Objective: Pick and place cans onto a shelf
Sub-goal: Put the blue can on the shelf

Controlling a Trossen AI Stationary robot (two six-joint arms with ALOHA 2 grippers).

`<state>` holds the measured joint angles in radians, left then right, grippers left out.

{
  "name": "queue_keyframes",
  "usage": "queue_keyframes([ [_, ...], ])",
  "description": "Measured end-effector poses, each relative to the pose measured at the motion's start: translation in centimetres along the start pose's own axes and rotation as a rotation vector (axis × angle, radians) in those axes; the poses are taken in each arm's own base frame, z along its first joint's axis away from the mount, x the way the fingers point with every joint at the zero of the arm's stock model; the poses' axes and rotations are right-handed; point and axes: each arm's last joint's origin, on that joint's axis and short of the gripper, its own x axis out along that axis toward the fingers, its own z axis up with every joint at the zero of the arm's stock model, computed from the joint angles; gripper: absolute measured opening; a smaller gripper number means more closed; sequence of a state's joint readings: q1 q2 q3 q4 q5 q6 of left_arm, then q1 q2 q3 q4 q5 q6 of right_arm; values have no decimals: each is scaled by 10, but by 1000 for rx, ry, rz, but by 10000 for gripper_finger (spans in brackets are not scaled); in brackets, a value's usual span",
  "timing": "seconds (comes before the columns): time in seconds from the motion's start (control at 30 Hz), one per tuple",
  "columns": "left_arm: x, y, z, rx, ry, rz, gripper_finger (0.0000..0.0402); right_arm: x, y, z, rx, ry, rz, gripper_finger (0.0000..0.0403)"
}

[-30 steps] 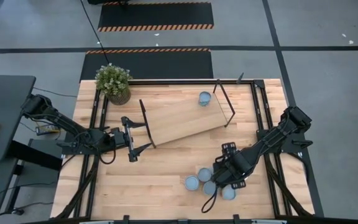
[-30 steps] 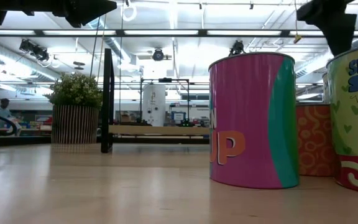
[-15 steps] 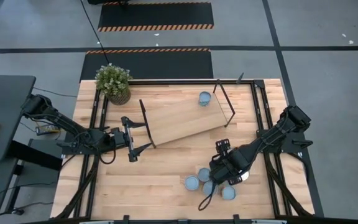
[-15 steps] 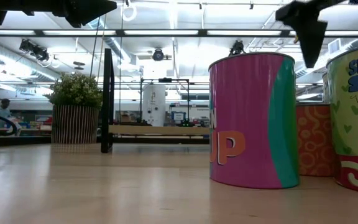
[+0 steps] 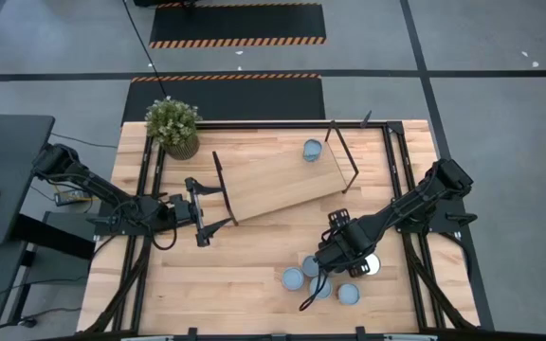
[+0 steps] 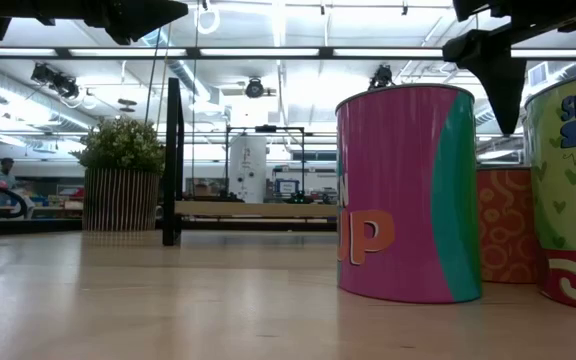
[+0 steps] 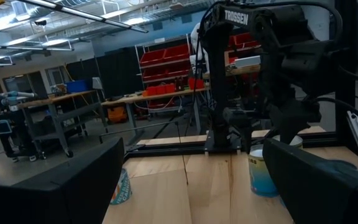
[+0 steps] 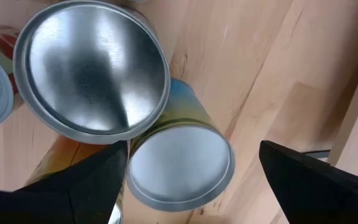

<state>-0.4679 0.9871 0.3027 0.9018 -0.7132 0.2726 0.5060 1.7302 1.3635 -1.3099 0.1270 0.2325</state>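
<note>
Several cans stand upright in a cluster near the table's front right; among them are a can [image 5: 293, 278], a second can [image 5: 348, 294] and a third can [image 5: 370, 266]. My right gripper [image 5: 335, 252] hangs open above this cluster, pointing down. In the right wrist view its fingers [image 8: 73, 193] stand either side of a yellow-and-blue can [image 8: 179, 165], beside a larger silver top [image 8: 92, 68], touching neither. One can [image 5: 312, 150] stands on the shelf [image 5: 278, 180]. My left gripper [image 5: 202, 210] waits open at the shelf's left end.
A potted plant [image 5: 172, 125] stands at the far left corner. Black metal rails [image 5: 401, 180] run along the table's sides. In the low view a pink-and-teal can [image 6: 408, 190], an orange can [image 6: 508, 225] and a green can [image 6: 573, 190] stand close in front.
My right gripper has moved toward the table's left over the can cluster, sunk a little and rolled slightly about its pointing line, uncovering a can at the cluster's right. It stays open. The cans have not moved.
</note>
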Motion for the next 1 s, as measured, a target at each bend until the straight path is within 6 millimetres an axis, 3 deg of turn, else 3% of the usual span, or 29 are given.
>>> queue_keyframes([
  [0.23,0,0,0,-1,-1,0,389,-15,-2,2,35,-10,-8,373],
  [0.73,0,0,0,0,0,0,389,3,5,-3,-21,16,-17,373],
  [1.0,0,0,0,-2,-1,0,389,3,5,-2,15,5,-14,373],
])
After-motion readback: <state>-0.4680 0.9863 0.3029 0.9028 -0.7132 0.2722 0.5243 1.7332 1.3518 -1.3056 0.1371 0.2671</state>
